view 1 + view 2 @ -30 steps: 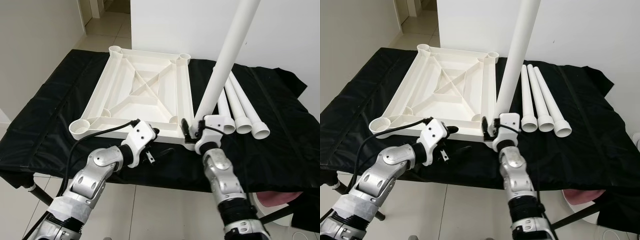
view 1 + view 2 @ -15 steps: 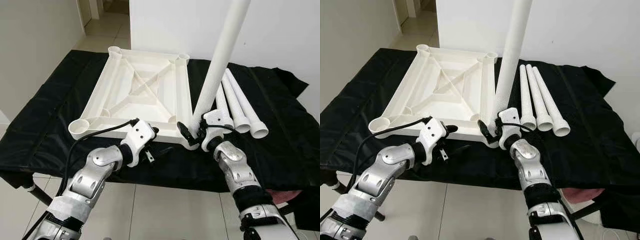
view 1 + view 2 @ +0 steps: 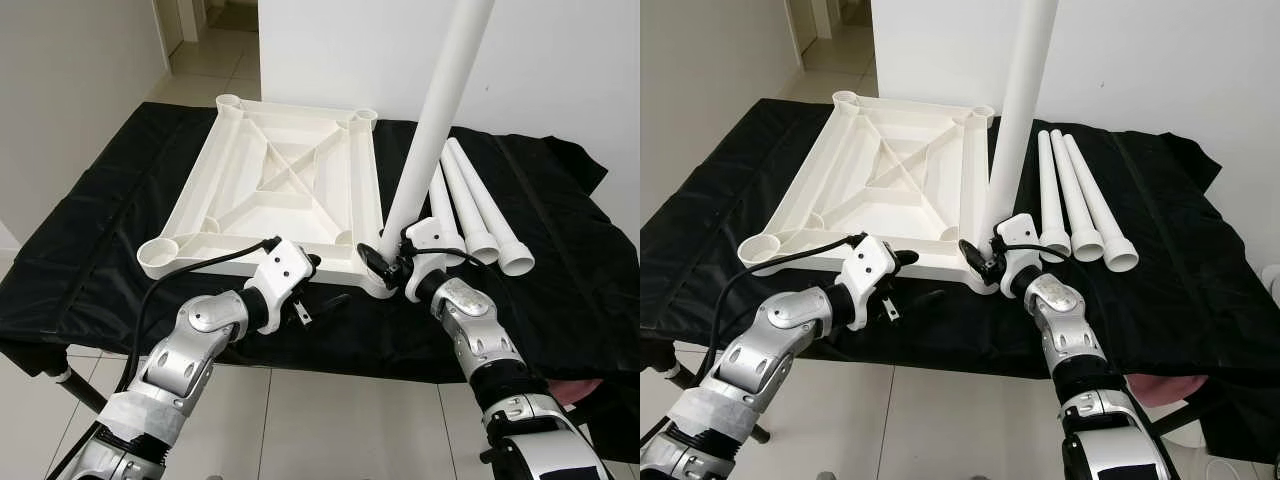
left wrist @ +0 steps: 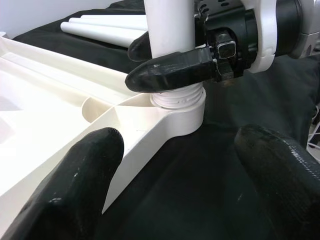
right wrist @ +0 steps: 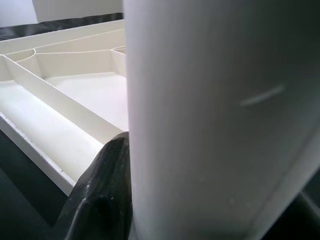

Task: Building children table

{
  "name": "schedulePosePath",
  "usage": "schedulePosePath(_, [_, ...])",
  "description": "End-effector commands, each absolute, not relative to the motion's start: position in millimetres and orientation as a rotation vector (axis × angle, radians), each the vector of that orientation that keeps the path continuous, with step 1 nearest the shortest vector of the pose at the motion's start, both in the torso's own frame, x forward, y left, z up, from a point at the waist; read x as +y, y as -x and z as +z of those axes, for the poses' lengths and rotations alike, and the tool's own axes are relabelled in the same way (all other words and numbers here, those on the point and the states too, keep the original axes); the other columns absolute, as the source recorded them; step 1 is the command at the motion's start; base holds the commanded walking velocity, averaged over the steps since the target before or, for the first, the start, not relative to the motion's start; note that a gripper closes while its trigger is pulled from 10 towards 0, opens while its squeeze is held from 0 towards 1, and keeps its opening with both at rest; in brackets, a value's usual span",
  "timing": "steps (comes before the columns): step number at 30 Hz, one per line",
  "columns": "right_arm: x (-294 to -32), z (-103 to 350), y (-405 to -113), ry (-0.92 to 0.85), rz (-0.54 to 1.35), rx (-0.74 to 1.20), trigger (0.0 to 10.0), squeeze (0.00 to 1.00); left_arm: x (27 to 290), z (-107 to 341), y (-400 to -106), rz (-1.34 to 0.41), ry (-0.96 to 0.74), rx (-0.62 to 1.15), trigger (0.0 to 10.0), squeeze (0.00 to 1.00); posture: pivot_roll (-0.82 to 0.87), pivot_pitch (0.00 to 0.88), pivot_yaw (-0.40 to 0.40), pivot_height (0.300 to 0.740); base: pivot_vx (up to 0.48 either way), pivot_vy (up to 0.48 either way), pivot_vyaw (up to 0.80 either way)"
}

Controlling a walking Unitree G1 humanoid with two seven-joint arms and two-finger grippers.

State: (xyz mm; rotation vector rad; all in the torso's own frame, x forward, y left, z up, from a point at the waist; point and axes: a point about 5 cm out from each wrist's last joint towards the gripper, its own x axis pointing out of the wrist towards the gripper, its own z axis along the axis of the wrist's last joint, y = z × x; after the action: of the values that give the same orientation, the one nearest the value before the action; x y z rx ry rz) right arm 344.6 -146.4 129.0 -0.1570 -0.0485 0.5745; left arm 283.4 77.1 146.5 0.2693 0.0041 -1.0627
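Observation:
The white table top [image 3: 205,175] lies upside down on the black cloth. A long white table leg [image 3: 430,130] stands almost upright, its threaded end in the near right corner socket [image 4: 177,112]. My right gripper [image 3: 385,265] is shut on the leg just above that socket; a black finger [image 4: 170,70] presses its side. My left gripper [image 3: 318,285] is open, low over the cloth at the table top's near edge, a short way left of the socket, with nothing between its fingers [image 4: 75,190].
Three more white legs [image 3: 480,215] lie side by side on the cloth to the right of the table top. The black cloth [image 3: 90,230] hangs over the support's edges. A white wall stands behind, tiled floor at far left.
The leg has tipped only slightly towards upright, and its base has settled into the corner socket. My right forearm has swung out to the right. The left gripper has barely moved.

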Motion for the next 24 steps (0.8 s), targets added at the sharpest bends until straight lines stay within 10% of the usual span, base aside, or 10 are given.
schedulePosePath(1, [-153.9,122.0,-342.1,0.158,0.547,-0.02,0.0,0.0,74.8,141.0,-281.0,-1.09,-0.242,0.042,10.0,0.0,-0.01,0.001,-0.026,0.74,0.0,0.0,0.0])
schedulePosePath(3, [-154.8,121.2,-342.1,0.151,0.533,-0.02,0.0,0.0,74.9,140.8,-281.4,-1.087,-0.234,0.048,10.0,0.0,-0.01,0.001,-0.026,0.74,0.0,0.0,0.0])
schedulePosePath(4, [-155.4,120.5,-341.9,0.143,0.517,-0.018,10.0,0.0,75.0,140.9,-281.8,-1.087,-0.228,0.05,10.0,0.0,-0.01,0.001,-0.028,0.74,0.0,0.0,0.0])
schedulePosePath(24, [-140.2,111.6,-333.2,-0.037,-0.078,0.014,10.0,0.0,82.5,147.4,-289.8,-1.021,-0.178,0.043,10.0,0.0,-0.01,0.0,-0.04,0.74,0.0,0.0,0.0])
